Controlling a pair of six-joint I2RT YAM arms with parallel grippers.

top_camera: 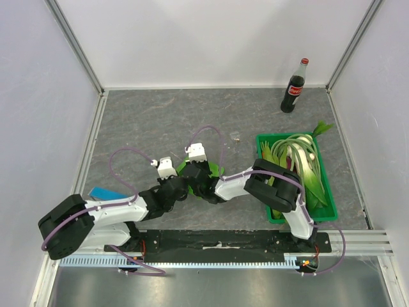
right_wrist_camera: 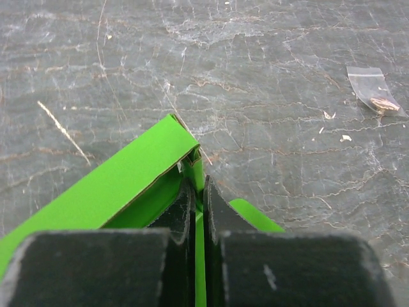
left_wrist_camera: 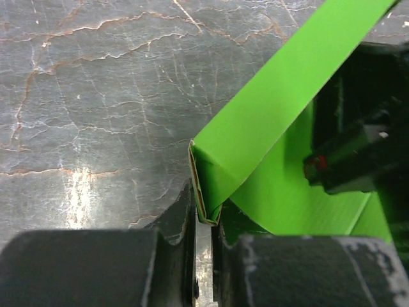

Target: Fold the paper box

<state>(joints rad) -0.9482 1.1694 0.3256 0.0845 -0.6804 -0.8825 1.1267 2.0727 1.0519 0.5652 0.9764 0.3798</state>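
The paper box [top_camera: 192,167] is a bright lime-green card piece in the middle of the table, held between both grippers. My left gripper [top_camera: 186,185] is shut on a folded corner of the paper box [left_wrist_camera: 268,121]; its fingers [left_wrist_camera: 172,224] pinch the card edge. My right gripper [top_camera: 206,187] is shut on a wall of the paper box [right_wrist_camera: 121,179], with the thin card running between its fingers [right_wrist_camera: 182,211]. A raised folded side panel shows in both wrist views. In the top view the two grippers hide most of the box.
A green crate [top_camera: 326,192] of leeks and vegetables stands at the right, under the right arm. A cola bottle [top_camera: 294,86] stands at the back right. A blue block [top_camera: 105,194] lies at the left. A small clear packet [right_wrist_camera: 374,93] lies on the table beyond the box.
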